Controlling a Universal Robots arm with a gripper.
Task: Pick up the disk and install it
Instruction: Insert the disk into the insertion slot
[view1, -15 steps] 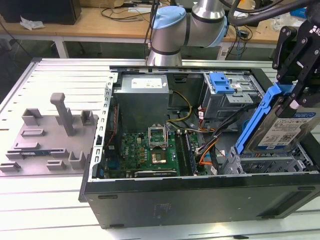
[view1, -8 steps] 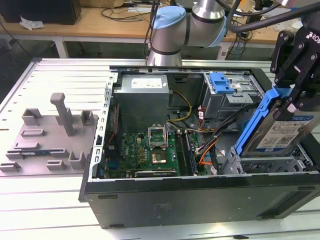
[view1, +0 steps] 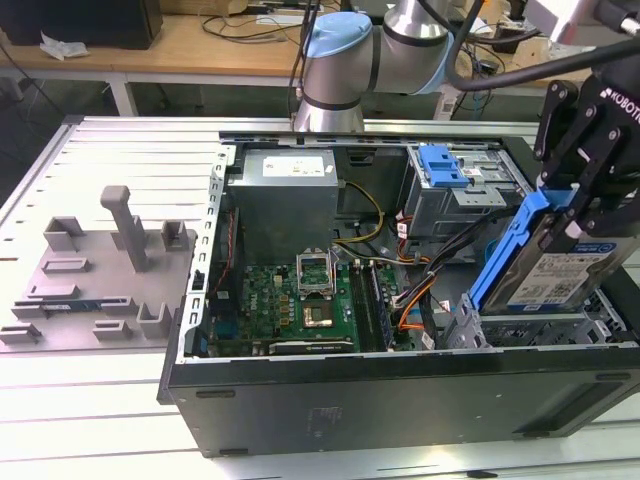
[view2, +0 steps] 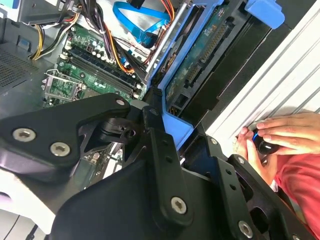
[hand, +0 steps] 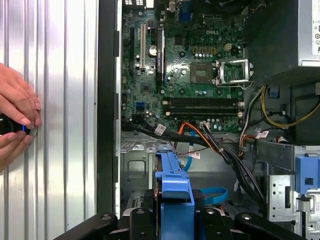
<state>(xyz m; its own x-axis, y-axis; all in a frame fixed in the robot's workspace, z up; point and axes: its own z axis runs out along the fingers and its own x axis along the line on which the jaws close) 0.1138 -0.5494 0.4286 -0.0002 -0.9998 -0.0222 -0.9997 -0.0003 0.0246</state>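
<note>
Though held right over the case, not yet seated. Reading the exterior view from its left: grey moulded fixture (view1: 100, 270) lying on the ribbed table (view1: 60, 400), well apart from the work. Next, open computer case (view1: 400, 400), with grey power supply (view1: 290, 195) toward the top middle of the frame and green motherboard (view1: 300, 300) below it. Further right, drive cage (view1: 470, 195) topped by a blue latch (view1: 443, 165). At the far right, tool (view1: 585, 205) clenched on the disk (view1: 565, 275), pinching the upper end of its blue bracket (view1: 505, 250). Disk tilted, label showing, lower end dipping at the metal bay (view1: 540, 330) in the lower right of the frame. Cannot tell whether bracket and bay rails touch.

Likely to jam if lowered at this tilt, with a bracket corner catching the bay rim. Could also pinch the orange and black cables (view1: 415, 300) just beside the bay. Gripped by one end only, so may pivot or slip under any side load. In the first wrist view, a person's hand (hand: 17, 107) resting on the table near the case wall, so at risk from any sideways swing.
</note>
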